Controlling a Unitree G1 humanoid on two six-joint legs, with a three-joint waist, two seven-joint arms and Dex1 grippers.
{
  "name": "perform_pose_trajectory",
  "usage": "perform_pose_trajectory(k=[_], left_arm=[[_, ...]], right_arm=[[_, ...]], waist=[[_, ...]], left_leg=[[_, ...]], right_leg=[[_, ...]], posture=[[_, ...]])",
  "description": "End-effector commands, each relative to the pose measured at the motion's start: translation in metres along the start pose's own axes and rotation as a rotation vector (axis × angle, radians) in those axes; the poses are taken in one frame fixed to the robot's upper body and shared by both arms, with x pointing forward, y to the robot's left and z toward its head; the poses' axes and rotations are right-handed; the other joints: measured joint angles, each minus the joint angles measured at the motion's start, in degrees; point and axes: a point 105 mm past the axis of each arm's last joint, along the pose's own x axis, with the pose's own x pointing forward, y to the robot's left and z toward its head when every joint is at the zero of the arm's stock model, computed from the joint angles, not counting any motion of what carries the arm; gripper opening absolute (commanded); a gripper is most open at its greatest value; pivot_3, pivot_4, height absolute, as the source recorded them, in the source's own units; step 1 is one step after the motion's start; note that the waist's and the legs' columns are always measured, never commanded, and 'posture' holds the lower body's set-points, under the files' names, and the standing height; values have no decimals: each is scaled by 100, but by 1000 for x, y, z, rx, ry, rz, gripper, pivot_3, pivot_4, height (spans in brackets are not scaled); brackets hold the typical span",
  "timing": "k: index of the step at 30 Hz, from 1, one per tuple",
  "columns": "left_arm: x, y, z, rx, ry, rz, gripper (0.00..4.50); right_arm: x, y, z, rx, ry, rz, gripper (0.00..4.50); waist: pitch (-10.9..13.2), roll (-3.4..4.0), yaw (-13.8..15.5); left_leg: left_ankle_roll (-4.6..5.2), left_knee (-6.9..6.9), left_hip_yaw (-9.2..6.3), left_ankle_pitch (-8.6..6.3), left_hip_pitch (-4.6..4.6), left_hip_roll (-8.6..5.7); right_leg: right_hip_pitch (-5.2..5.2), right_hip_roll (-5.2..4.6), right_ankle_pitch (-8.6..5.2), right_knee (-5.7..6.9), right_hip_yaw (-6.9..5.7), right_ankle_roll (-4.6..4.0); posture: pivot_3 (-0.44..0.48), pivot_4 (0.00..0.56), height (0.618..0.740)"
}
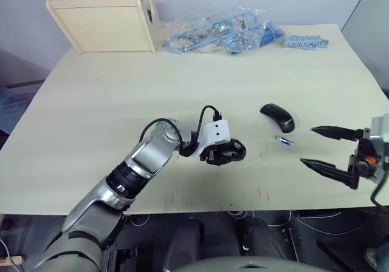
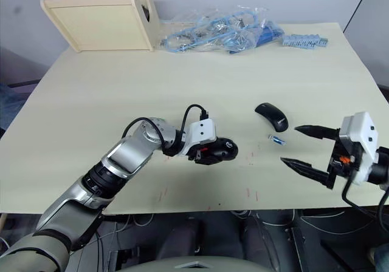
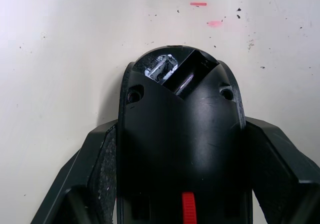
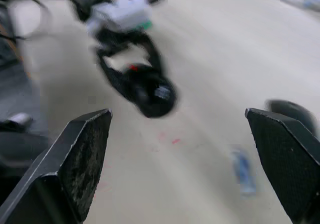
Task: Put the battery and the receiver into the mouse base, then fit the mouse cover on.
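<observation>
Two grippers are in play, and the nearer one to the loose part decides the coming move; the left gripper [image 1: 234, 152], at centre frame in the left eye view, is clamped on the mouse base [image 1: 231, 151], its fingers [image 3: 92, 159] pressed against both flanks with the red patch and open compartment visible in the left wrist view; the right gripper [image 1: 313, 145], at the right edge of frame, stands spread wide and grasps nothing; the battery [image 1: 284, 141] lies on the table [image 1: 91, 114] between the two, just left of the right gripper's fingertips and well right of the base; its long axis runs roughly left to right, slightly tilted down to the right; the mouse cover [image 1: 278, 116] rests just above the battery, apart from it; judgement: the right arm is the nearer and is placed to take the battery; the receiver cannot be identified with confidence.
</observation>
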Motion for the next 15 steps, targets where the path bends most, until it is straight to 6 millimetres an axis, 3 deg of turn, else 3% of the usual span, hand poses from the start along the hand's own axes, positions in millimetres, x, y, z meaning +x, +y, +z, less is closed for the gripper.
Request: perform_pose_trajectory(k=[1,4,7,9,15], left_arm=[[6,-6,-1,1,3,-32,2933],[7,-5,0,0,-2,-30,2933],[7,-4,1,-4,-5,-30,2934],[8,-4,1,-2,-5,-35,2934],[8,-5,2,-7,-7,-38,2934]], right_arm=[[9,-19,-22,70,106,-64,4500],[23,-27,-31,107,89,-74,4500],[34,-28,-45,139,107,-56,3758],[38,-34,-54,118,108,-77,2960],[47,-41,-64,119,94,-101,2960]], waist=[[0,0,0],[-1,3,13],[-1,4,23],[-2,4,36],[-2,7,33]], left_leg=[[0,2,0,0,1,0],[0,2,0,0,-1,-1],[0,2,0,0,-1,-2],[0,3,-1,0,-3,-3],[0,4,-1,0,-3,-6]], right_leg=[[0,0,0,0,1,0],[0,-2,0,-1,0,0],[0,-2,0,-1,0,0],[0,-4,0,-1,-1,1],[0,-7,-1,-1,-1,3]], posture=[[0,150,740],[0,150,740],[0,150,740],[0,150,740],[0,150,740]])
